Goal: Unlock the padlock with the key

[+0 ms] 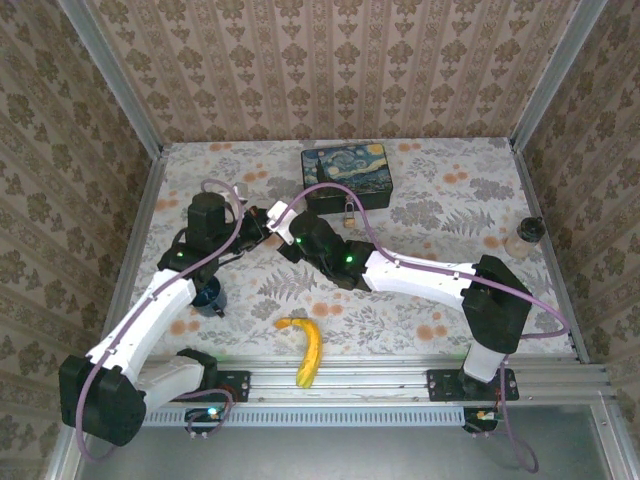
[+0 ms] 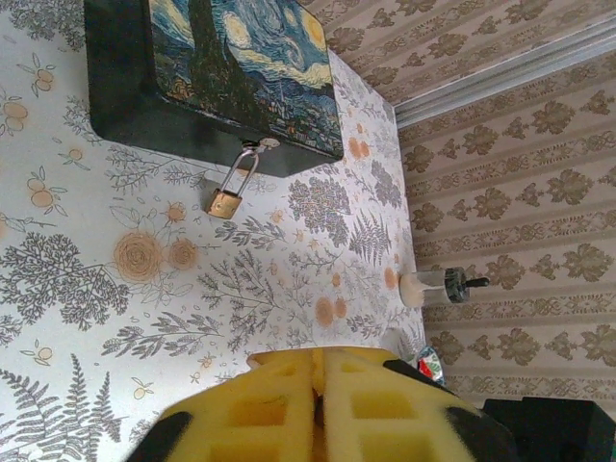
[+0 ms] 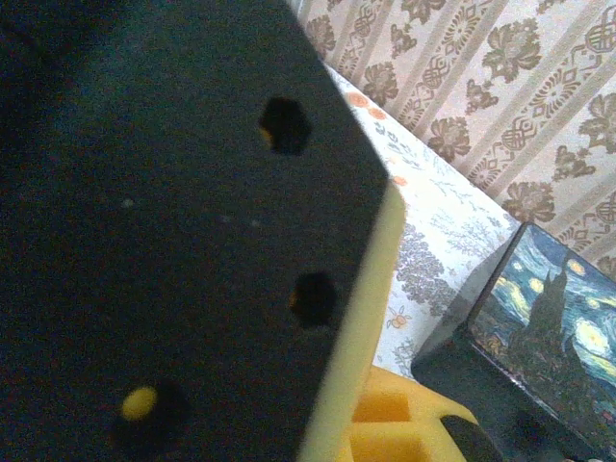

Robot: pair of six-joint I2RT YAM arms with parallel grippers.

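Observation:
The small brass padlock (image 1: 347,212) hangs by its thin silver shackle from the front of the starry-night tin (image 1: 347,175). It shows against the floral cloth in the left wrist view (image 2: 225,202), below the tin (image 2: 241,58). My left gripper (image 1: 268,218) and right gripper (image 1: 287,235) meet tip to tip, a little left of the padlock. The left gripper's (image 2: 320,358) yellow pads press together with only a thin dark slit between them. A black finger of the left gripper blocks most of the right wrist view, beside a yellow pad (image 3: 409,423) of the right gripper. The key is hidden.
A banana (image 1: 307,350) lies near the front rail. A dark blue cup (image 1: 210,297) stands by the left arm. A small bottle (image 1: 525,237) sits at the right edge and shows on its side in the left wrist view (image 2: 433,286). Wallpapered walls close in three sides.

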